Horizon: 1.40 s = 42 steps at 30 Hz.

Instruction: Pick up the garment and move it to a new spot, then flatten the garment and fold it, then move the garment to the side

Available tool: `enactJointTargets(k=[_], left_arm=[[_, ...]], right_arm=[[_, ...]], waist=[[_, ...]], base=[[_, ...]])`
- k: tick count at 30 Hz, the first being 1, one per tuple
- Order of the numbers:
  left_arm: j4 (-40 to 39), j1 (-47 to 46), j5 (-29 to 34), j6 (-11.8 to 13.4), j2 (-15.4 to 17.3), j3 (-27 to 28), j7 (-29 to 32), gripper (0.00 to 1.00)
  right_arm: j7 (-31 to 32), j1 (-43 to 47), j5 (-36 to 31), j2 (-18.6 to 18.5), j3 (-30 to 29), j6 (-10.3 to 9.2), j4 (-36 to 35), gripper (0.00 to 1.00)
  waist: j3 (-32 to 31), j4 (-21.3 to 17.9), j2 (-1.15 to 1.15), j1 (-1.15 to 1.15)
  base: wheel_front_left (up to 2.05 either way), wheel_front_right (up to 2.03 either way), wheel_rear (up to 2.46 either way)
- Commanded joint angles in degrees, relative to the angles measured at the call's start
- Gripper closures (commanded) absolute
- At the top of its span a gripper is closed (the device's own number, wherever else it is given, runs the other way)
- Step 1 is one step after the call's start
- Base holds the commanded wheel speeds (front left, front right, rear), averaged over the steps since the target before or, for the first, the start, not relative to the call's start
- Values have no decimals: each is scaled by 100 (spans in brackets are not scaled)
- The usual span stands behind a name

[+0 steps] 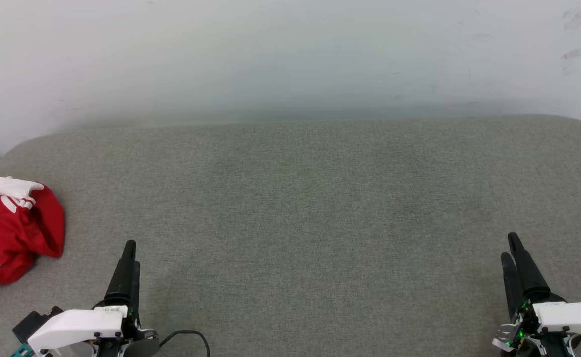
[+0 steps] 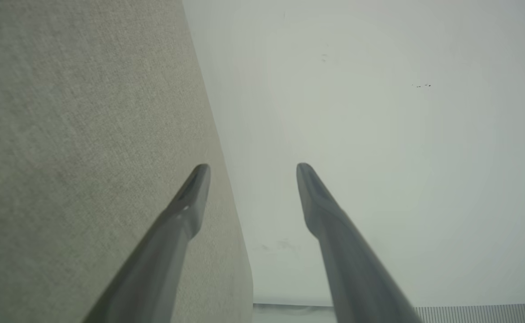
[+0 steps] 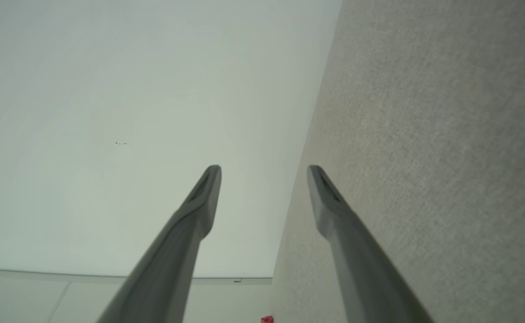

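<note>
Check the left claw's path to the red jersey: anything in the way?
Nothing visible. The garment lies crumpled to the left of the open left claw, apart from it, with bare grey upholstery between them.

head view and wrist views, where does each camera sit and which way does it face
head view: on the head, facing down at cushion and shirt; left end effector and right end effector show.
left wrist view: on left wrist, facing along its open fingers toward the wall.
right wrist view: on right wrist, likewise; open fingers.
shared: cushion and wall.
</note>
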Motion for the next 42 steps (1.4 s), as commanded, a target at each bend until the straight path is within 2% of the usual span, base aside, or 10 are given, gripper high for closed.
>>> enactJointTargets(k=[1, 15, 26, 42], left_arm=[[-180, -122, 202, 42, 11, 49, -69, 0], [-812, 9, 1950, 668, 14, -234, -404, 0], [-1008, 111, 3125, 1018, 16, -501, -613, 0], [-1117, 247, 4588, 1242, 18, -736, -908, 0]], right_arm=[[-64, -51, -248, -5, -40, 1, -168, 0], [-400, 22, -2099, -4, 32, 1, -785, 0], [-609, 139, -3349, -3, 207, 1, -1068, 0], [-906, 309, -4812, -1, 318, 1, -1199, 0]], waist=[[3, 0, 0, 0], [45, 9, 0, 0], [45, 7, 0, 0], [41, 13, 0, 0]], base=[[0, 0, 0], [0, 0, 0], [0, 0, 0], [0, 0, 0]])
